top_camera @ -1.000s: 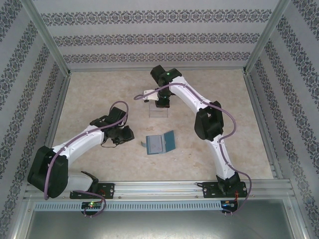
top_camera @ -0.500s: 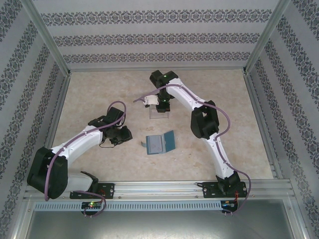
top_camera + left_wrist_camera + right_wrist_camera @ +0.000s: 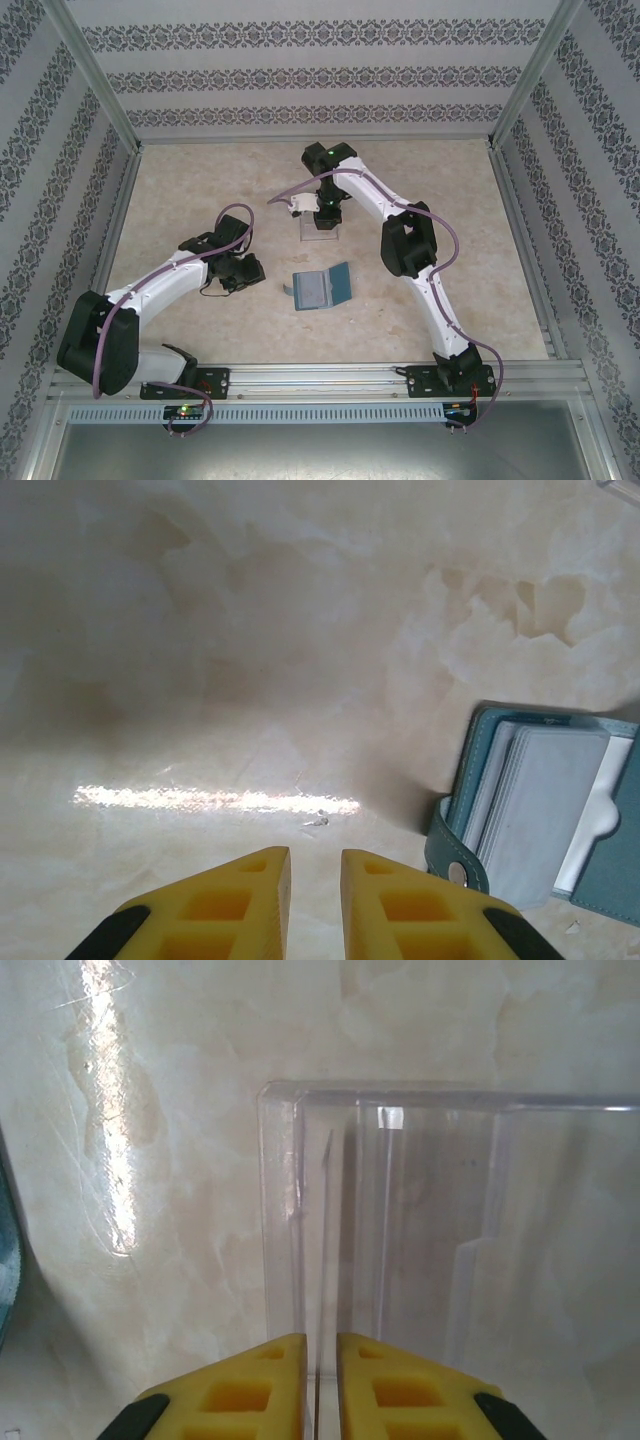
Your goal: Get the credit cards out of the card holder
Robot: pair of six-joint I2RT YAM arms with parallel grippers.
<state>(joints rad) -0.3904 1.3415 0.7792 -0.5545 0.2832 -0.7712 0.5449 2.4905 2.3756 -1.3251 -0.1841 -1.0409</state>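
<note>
The teal card holder (image 3: 320, 288) lies open at mid-table, and pale grey credit cards (image 3: 548, 800) sit in its pockets. Its snap strap (image 3: 452, 860) points toward my left gripper (image 3: 315, 858). That gripper hovers just left of the holder, its fingers nearly together with nothing between them. My right gripper (image 3: 326, 213) is farther back, above the clear tray (image 3: 450, 1210). It is opening to let go of one thin credit card (image 3: 322, 1260), edge-on and reaching down into the tray's left side.
The clear tray (image 3: 320, 228) stands behind the holder. Aluminium frame rails (image 3: 320, 375) run along the near edge. Patterned walls close in the sides and back of the beige marbled table (image 3: 200, 180).
The right arm has drawn in and brought its gripper with the card down over the clear tray. The left arm and the card holder have hardly moved.
</note>
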